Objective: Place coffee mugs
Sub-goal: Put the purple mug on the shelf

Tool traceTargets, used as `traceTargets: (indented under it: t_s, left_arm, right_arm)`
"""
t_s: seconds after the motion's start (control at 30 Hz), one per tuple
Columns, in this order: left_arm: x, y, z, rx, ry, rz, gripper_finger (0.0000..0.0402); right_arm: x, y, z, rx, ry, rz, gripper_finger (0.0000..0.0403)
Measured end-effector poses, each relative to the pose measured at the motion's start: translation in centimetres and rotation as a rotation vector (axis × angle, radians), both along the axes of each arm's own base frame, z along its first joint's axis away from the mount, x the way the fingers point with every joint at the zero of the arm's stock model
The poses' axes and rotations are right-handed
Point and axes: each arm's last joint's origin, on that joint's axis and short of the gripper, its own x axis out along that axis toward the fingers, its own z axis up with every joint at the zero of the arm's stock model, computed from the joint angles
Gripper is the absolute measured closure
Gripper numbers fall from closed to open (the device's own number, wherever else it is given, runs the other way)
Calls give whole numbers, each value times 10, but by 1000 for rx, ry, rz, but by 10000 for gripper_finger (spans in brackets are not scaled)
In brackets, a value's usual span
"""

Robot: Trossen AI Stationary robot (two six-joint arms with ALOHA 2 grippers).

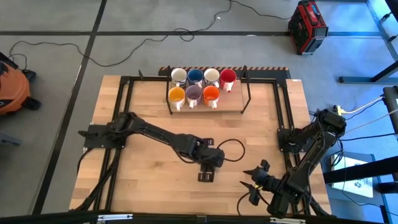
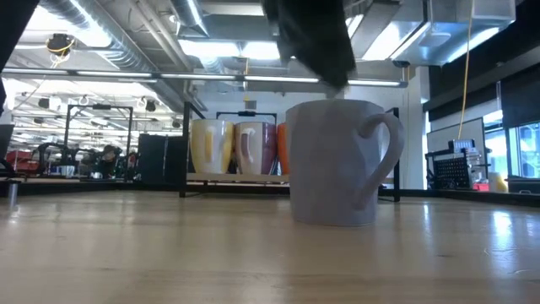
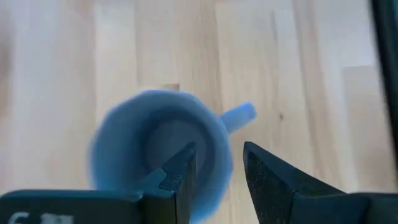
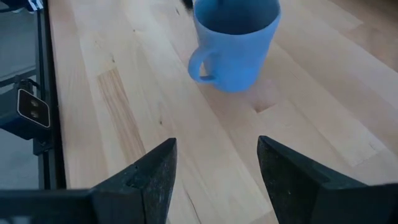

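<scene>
A grey-lavender mug stands upright on its base in the middle of the table, with its handle out to one side. My left gripper is open and reaches down onto it from above. One finger is above the mug's opening and one is above the outside of its wall, close to the handle. In the high view the left gripper hides the mug. My right gripper is open and empty near the table's near right corner, pointing toward the mug.
Seven more mugs stand in two rows on a black-framed rack at the table's far edge: white, blue, cream, red, yellow-orange, purple, orange. Black rails frame the tabletop.
</scene>
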Motion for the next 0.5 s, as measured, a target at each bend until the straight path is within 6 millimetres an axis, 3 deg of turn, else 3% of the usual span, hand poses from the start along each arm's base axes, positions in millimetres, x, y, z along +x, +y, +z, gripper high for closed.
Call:
traceTargets:
  t_s: [0.3,0.4,0.5]
  left_arm:
    - [-58,-5,90,118,-145,-58,279]
    - [-84,-4,103,157,-164,-65,280]
    - [-114,2,97,152,-167,-48,280]
  right_arm:
    - [20,-11,13,49,-32,-19,194]
    - [37,-18,24,45,-5,-6,194]
    - [59,-27,38,41,30,28,194]
